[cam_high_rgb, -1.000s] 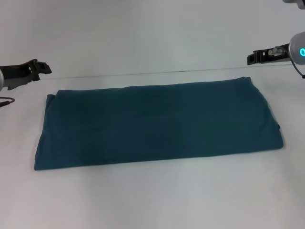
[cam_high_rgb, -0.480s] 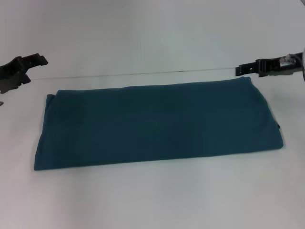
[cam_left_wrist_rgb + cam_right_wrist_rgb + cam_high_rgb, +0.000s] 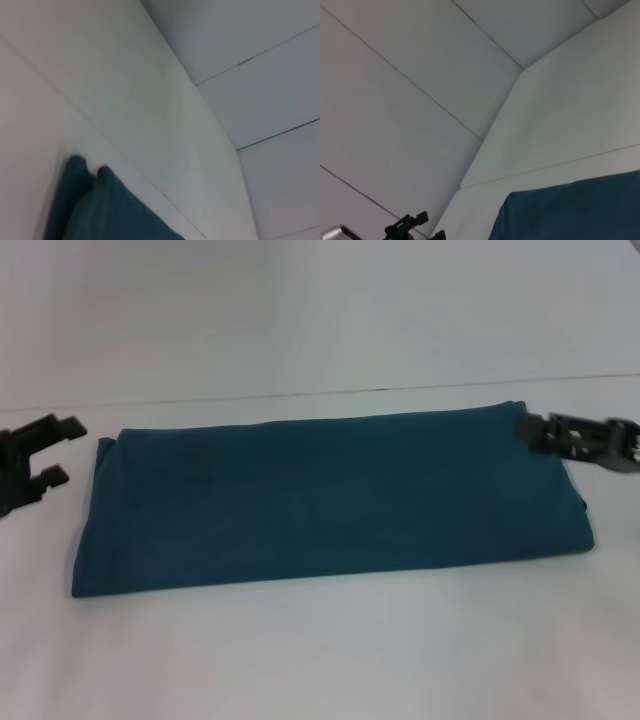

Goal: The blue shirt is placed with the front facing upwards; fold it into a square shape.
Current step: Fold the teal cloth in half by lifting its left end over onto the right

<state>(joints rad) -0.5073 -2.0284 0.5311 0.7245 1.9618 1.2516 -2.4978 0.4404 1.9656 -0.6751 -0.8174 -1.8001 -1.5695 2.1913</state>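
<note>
Your left gripper [image 3: 48, 450] sat open and empty just off the shirt's [image 3: 330, 500] far corner. The right gripper [image 3: 530, 430] touched the opposite far corner, grip unreadable. You probably wanted both short ends for folding.

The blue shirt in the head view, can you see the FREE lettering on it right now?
No, the blue shirt lies folded into a long plain rectangle on the table, with no lettering showing.

A bare test or lab-like room is suggested. A plain white table [image 3: 320, 660] is seen below a white panelled wall [image 3: 410, 90] crossed by thin seams, and two black robot grippers, left [image 3: 45, 452] and right [image 3: 535, 430], are seen above it.
</note>
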